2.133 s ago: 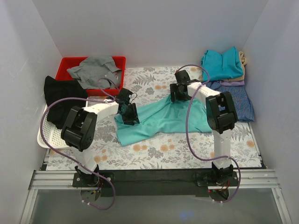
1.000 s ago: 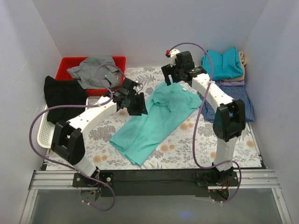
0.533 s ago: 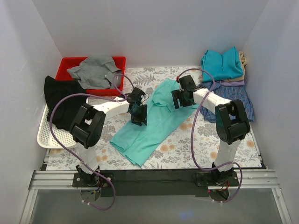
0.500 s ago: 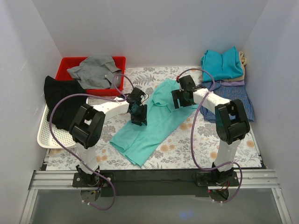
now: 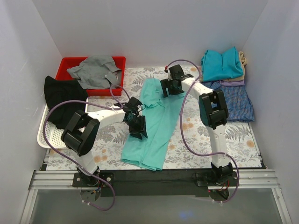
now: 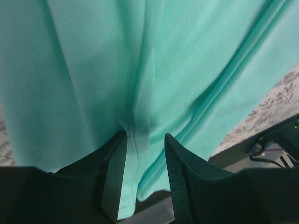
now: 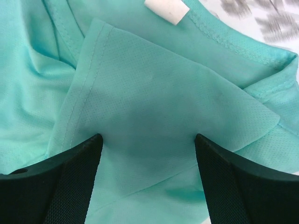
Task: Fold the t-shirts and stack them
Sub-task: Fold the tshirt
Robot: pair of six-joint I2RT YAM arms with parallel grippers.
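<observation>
The mint-green t-shirt (image 5: 154, 126) lies on the table as a long narrow strip running front to back, folded lengthwise. My left gripper (image 5: 138, 131) sits at its left edge near the middle. In the left wrist view (image 6: 145, 137) its jaws are part open on a raised fold of the mint cloth (image 6: 140, 70). My right gripper (image 5: 168, 88) is at the collar end at the back. In the right wrist view (image 7: 147, 137) its jaws are wide apart over the cloth (image 7: 154, 93), near the white neck label (image 7: 167, 9). Folded shirts are stacked at the back right: teal-blue (image 5: 221, 63), beige (image 5: 242, 59), lavender (image 5: 232, 83) and blue check (image 5: 237, 100).
A red bin (image 5: 69, 65) with a grey shirt (image 5: 96, 70) stands at the back left. A black cloth (image 5: 60, 95) lies over a white basket (image 5: 46, 136) at the left edge. The table has a floral cover (image 5: 210, 144). White walls close in three sides.
The mint shirt has swung from a diagonal lie into a narrow front-to-back strip. My left gripper moved toward the front with the cloth. My right gripper moved back-left to the collar.
</observation>
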